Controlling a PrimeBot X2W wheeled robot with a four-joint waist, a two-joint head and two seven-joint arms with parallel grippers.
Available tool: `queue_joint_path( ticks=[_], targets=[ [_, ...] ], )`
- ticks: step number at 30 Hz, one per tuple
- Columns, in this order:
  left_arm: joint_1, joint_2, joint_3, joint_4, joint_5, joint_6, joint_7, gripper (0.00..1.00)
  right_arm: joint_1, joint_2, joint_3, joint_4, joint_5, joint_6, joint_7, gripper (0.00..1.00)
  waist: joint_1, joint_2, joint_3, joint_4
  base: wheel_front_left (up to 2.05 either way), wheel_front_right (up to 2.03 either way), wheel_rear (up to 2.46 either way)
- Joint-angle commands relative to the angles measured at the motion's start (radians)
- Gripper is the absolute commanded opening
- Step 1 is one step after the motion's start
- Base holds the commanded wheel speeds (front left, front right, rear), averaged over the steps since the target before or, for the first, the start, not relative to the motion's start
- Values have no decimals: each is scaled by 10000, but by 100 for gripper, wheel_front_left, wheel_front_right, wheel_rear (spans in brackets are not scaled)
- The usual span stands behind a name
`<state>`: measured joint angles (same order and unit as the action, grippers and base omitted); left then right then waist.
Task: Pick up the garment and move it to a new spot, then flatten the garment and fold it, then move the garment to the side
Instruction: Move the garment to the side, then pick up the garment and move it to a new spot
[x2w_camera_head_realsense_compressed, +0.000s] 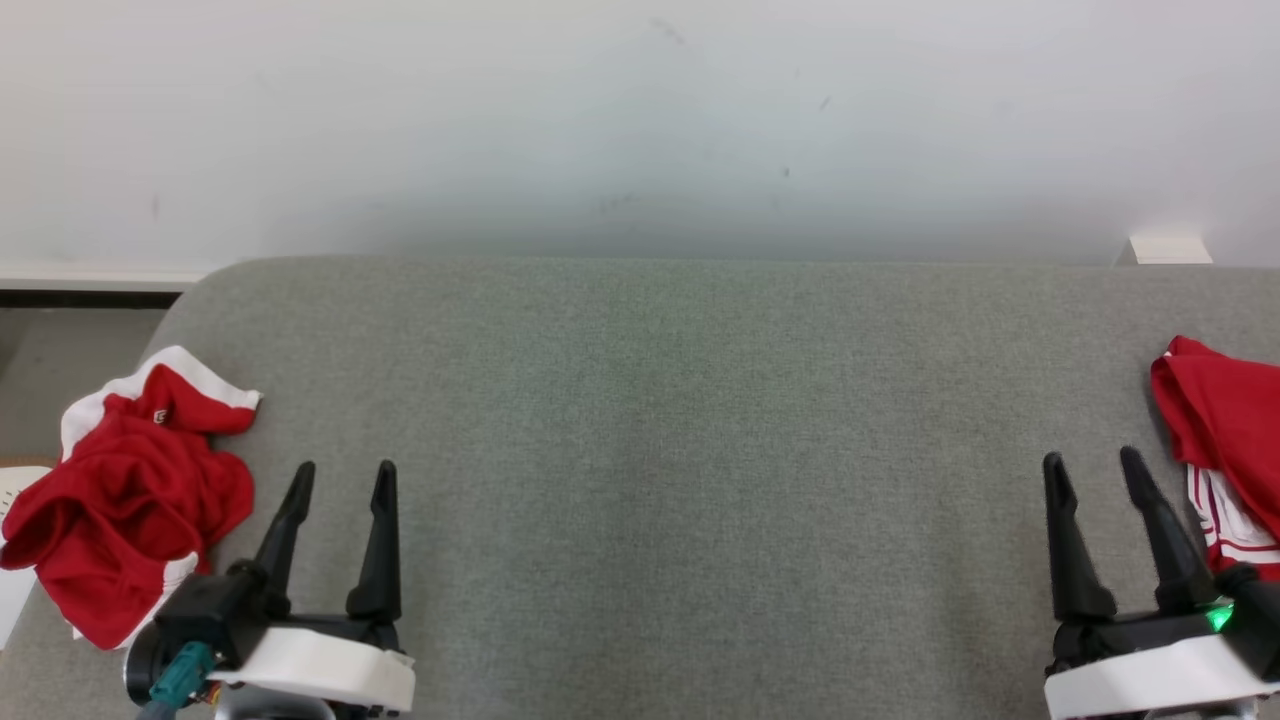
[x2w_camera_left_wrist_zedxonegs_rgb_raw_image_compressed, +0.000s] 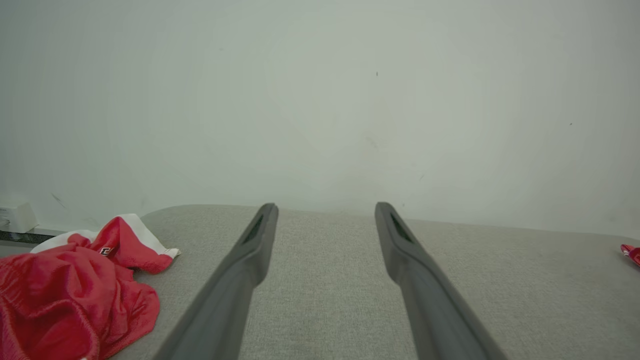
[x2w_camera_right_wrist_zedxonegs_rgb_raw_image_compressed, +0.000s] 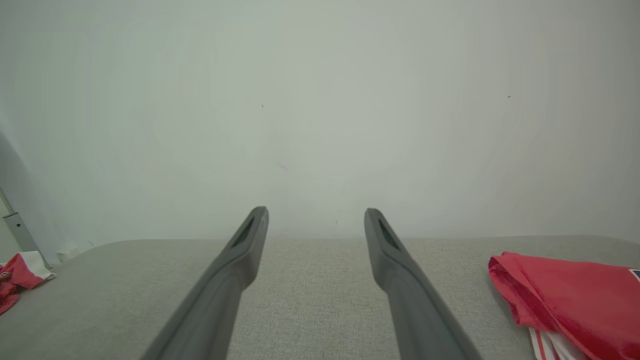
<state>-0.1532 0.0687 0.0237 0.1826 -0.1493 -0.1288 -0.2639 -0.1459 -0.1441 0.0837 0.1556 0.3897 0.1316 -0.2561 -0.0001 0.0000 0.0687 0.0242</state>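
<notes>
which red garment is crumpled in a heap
The red garment at the table's left edge, beside the left gripper: bunched up, with a broad white band. The other garment, at the right edge, lies smoother.

A grey cloth-covered table (x2w_camera_head_realsense_compressed: 640, 470) fills the lower part of the head view; its weave is fine and its far left corner is rounded. Behind the table rises a plain white wall (x2w_camera_head_realsense_compressed: 640, 110), matt, with a few small dark marks. A soft shadow lies on the wall just above the table's far edge. Left of the table a white skirting (x2w_camera_head_realsense_compressed: 90, 276) runs along the wall's foot with a dark strip (x2w_camera_head_realsense_compressed: 85, 298) under it, then grey floor (x2w_camera_head_realsense_compressed: 60, 365). Beyond the table's far right edge a small white box (x2w_camera_head_realsense_compressed: 1165, 250) sits against the wall. The light is even and diffuse.
</notes>
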Motion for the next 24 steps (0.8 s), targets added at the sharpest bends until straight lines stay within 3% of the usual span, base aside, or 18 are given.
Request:
queue_joint_path(
  ticks=[1, 24],
  targets=[
    [153, -16, 14, 42, 86, -18, 0, 100, 233, 33, 48, -57, -113, -20, -36, 100, 1, 0, -72, -12, 0, 0, 0],
    [543, -150, -23, 242, -37, -11, 0, 100, 991, 553, 266, -79, -458, -20, -88, 100, 1, 0, -548, -49, 0, 0, 0]
  ],
)
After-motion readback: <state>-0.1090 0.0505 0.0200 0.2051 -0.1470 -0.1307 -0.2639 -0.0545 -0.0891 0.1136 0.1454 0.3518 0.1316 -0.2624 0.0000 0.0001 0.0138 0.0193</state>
